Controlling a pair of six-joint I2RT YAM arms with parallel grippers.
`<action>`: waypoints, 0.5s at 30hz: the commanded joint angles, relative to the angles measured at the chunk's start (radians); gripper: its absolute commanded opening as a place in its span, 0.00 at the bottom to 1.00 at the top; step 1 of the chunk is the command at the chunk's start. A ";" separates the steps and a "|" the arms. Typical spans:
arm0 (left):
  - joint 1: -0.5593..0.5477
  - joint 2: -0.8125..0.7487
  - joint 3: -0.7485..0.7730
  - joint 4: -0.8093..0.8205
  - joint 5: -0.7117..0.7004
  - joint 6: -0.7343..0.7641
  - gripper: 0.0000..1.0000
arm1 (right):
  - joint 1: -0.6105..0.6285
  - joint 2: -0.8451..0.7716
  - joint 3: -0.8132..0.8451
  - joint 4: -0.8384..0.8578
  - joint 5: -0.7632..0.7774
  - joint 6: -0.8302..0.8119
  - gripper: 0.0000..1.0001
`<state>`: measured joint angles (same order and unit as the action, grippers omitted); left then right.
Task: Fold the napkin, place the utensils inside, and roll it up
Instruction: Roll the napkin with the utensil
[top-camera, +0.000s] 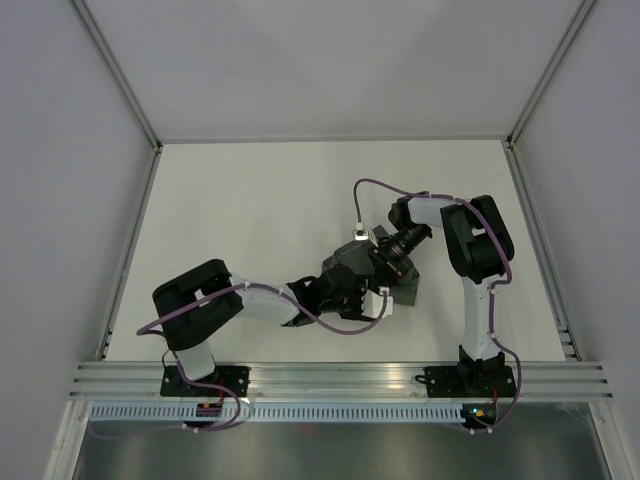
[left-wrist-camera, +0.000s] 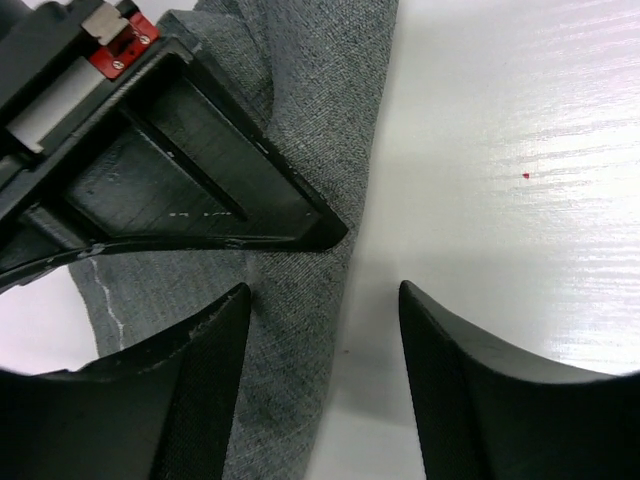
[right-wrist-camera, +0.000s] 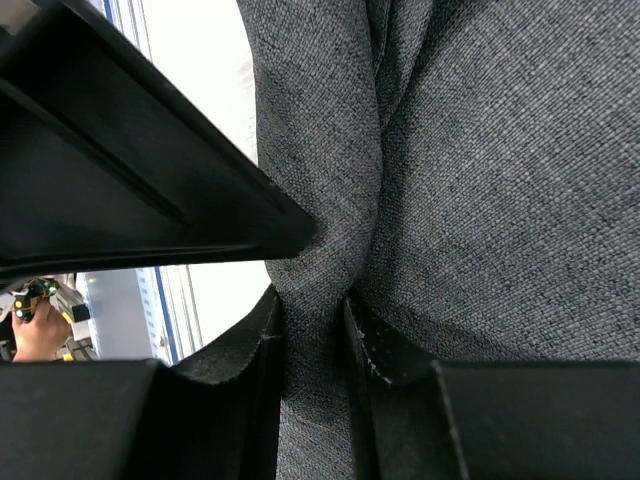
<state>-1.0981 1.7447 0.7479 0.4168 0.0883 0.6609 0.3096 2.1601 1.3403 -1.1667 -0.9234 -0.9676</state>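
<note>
The dark grey napkin (top-camera: 407, 288) lies bunched at the table's middle, mostly under both grippers. My right gripper (right-wrist-camera: 312, 335) is shut on a raised fold of the napkin (right-wrist-camera: 480, 170), which fills its view. My left gripper (left-wrist-camera: 322, 350) is open, its jaws astride the napkin's edge (left-wrist-camera: 300, 330), with one finger (left-wrist-camera: 190, 390) over cloth and the other over bare table. A finger of the right gripper (left-wrist-camera: 190, 170) is just ahead of it. In the top view the left gripper (top-camera: 348, 297) and the right gripper (top-camera: 377, 266) nearly touch. The utensils are hidden.
The white table (top-camera: 250, 210) is bounded by grey walls at the back and sides. An aluminium rail (top-camera: 340, 380) runs along the near edge. A tiny red speck (left-wrist-camera: 526, 175) marks the table right of the napkin.
</note>
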 joint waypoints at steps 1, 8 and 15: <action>0.006 0.038 0.044 0.005 0.021 0.011 0.60 | -0.015 0.047 0.003 0.079 0.147 -0.043 0.08; 0.030 0.073 0.105 -0.078 0.040 -0.050 0.30 | -0.020 0.049 0.005 0.084 0.141 -0.045 0.08; 0.063 0.102 0.198 -0.266 0.149 -0.136 0.08 | -0.038 -0.011 0.000 0.099 0.113 -0.028 0.25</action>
<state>-1.0538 1.8099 0.8879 0.2634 0.1532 0.6163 0.2844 2.1612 1.3407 -1.1748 -0.9169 -0.9565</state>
